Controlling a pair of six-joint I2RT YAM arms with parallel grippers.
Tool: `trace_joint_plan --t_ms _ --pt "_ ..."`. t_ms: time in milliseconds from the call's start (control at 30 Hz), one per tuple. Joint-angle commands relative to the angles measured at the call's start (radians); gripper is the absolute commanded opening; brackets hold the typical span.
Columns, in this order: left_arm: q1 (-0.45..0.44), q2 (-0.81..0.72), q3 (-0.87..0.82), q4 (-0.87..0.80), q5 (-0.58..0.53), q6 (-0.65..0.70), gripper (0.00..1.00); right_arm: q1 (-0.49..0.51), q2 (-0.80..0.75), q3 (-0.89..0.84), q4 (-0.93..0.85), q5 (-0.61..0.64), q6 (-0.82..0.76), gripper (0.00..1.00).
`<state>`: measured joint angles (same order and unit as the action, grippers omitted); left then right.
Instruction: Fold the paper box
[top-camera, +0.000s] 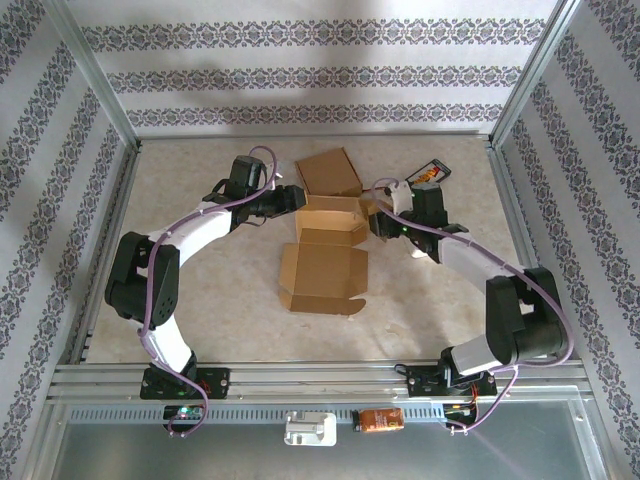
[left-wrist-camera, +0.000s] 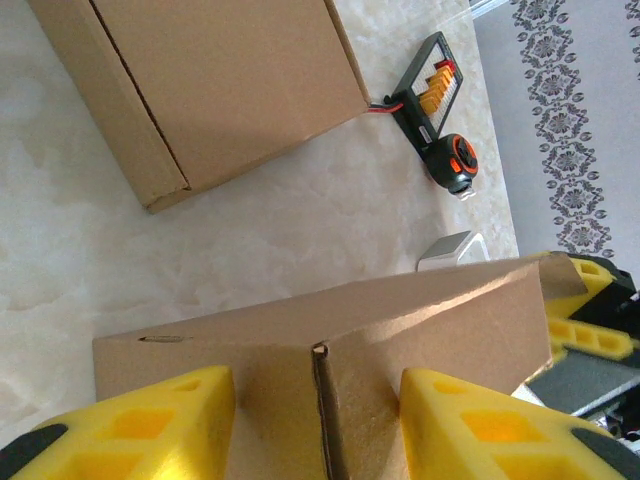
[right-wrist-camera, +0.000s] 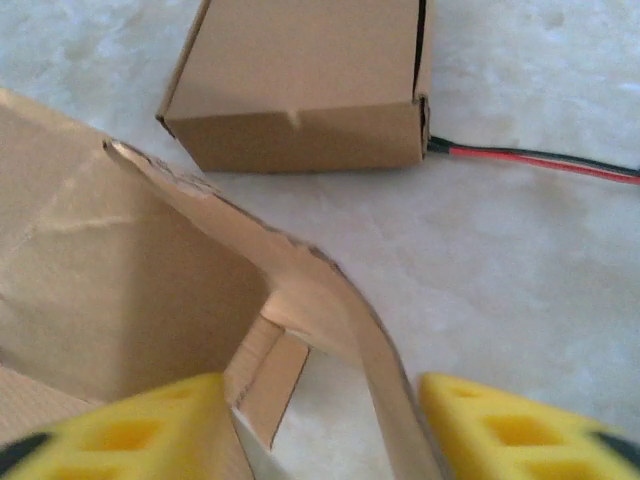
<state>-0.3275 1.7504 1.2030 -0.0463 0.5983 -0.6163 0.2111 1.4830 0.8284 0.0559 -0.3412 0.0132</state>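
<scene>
The paper box (top-camera: 325, 255) lies half folded in the middle of the table, its lid panel spread toward me and its far walls raised. My left gripper (top-camera: 298, 200) is at the box's far left corner. In the left wrist view its fingers (left-wrist-camera: 200, 410) stand on either side of that cardboard corner (left-wrist-camera: 320, 350), part open. My right gripper (top-camera: 372, 222) is at the box's far right side. There the bent side flap (right-wrist-camera: 330, 300) runs between the yellow fingers (right-wrist-camera: 490, 420), closer to the right one, with a gap on the left side, so the jaws stand open.
A finished closed cardboard box (top-camera: 328, 172) sits just behind the open one. A black device with orange parts (top-camera: 430, 173), a tape measure (left-wrist-camera: 455, 163) and a red and black cable (right-wrist-camera: 540, 160) lie at the back right. Metal frame rails border the table.
</scene>
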Motion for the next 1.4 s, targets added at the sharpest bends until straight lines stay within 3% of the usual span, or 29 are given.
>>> trace_joint_plan --t_ms 0,67,233,400,533,700,900,1000,1100,1233,1300,1367 --pt "-0.010 0.018 0.014 -0.057 -0.008 0.023 0.46 -0.005 0.001 0.032 0.013 -0.072 0.044 0.31" --pt "-0.008 0.017 0.010 -0.044 -0.009 0.013 0.46 0.012 -0.010 0.028 0.008 -0.073 0.072 0.22" --pt "-0.010 0.024 0.025 -0.039 -0.014 0.004 0.47 0.080 -0.051 0.007 -0.003 -0.018 0.156 0.11" --pt "-0.015 0.015 0.031 -0.037 -0.021 0.009 0.48 0.124 -0.076 0.000 -0.022 0.087 0.225 0.06" --pt "-0.019 -0.050 0.006 -0.032 -0.064 0.051 0.62 0.129 -0.094 -0.018 -0.035 0.177 0.197 0.06" --pt "-0.019 -0.204 -0.039 -0.066 -0.209 0.151 0.78 0.129 -0.115 -0.029 -0.044 0.229 0.157 0.05" --pt "-0.056 -0.402 -0.120 -0.137 -0.391 0.197 0.80 0.131 -0.116 -0.021 -0.042 0.228 0.158 0.05" --pt "-0.175 -0.478 -0.191 -0.126 -0.512 0.169 0.70 0.136 -0.106 -0.014 -0.047 0.219 0.165 0.05" --pt "-0.317 -0.469 -0.279 -0.022 -0.546 0.057 0.52 0.139 -0.102 -0.014 -0.050 0.214 0.172 0.06" --pt "-0.476 -0.302 -0.293 0.086 -0.556 -0.013 0.21 0.142 -0.101 -0.015 -0.051 0.214 0.186 0.06" --pt "-0.521 -0.185 -0.241 0.092 -0.519 -0.002 0.00 0.142 -0.097 -0.017 -0.051 0.208 0.189 0.07" --pt "-0.550 -0.073 -0.189 0.082 -0.511 0.016 0.00 0.142 -0.096 -0.015 -0.057 0.208 0.193 0.07"
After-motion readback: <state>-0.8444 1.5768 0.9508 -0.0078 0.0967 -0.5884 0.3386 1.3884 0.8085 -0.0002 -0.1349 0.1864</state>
